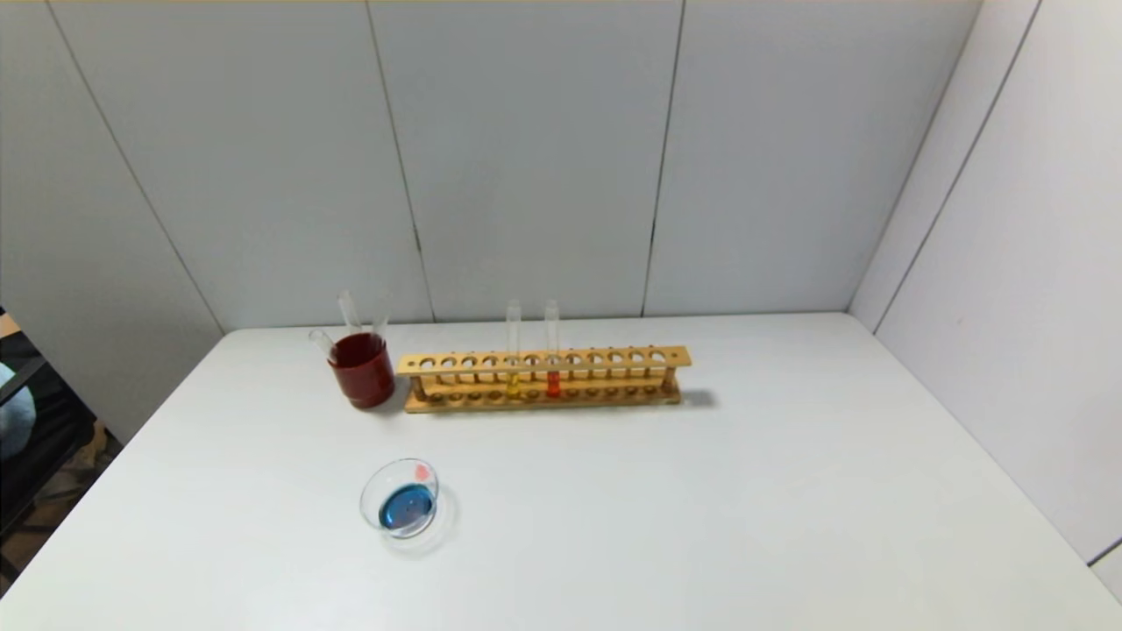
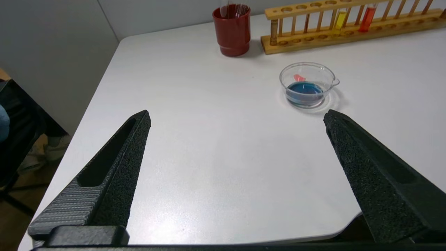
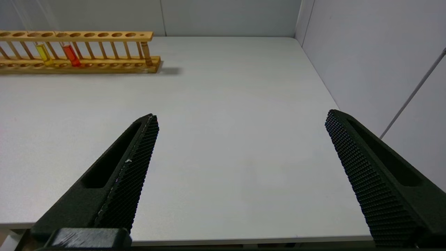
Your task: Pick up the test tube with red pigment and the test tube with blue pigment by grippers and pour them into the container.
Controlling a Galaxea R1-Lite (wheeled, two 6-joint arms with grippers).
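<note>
Both of our grippers hang over the near edge of the tabletop (image 1: pixel 789 491) with jaws spread wide and nothing between them: our left gripper (image 2: pixel 237 116) faces the near left part, our right gripper (image 3: pixel 242 115) the near right part by the side wall. Neither shows in the head view.

Going down in size, the wooden rack (image 1: pixel 543 379) stands at the far middle. Just beside its left end sits the dark red cup (image 1: pixel 361 368), with bare clear tubes (image 1: pixel 349 311) leaning in it. The container (image 1: pixel 400 498) rests nearer to us, well apart from both, holding blue liquid and a small pink-red patch. Upright in the rack, side by side, we see the yellow-liquid tube (image 1: pixel 513 350) and, to its right, the test tube with red pigment (image 1: pixel 552 350).
</note>
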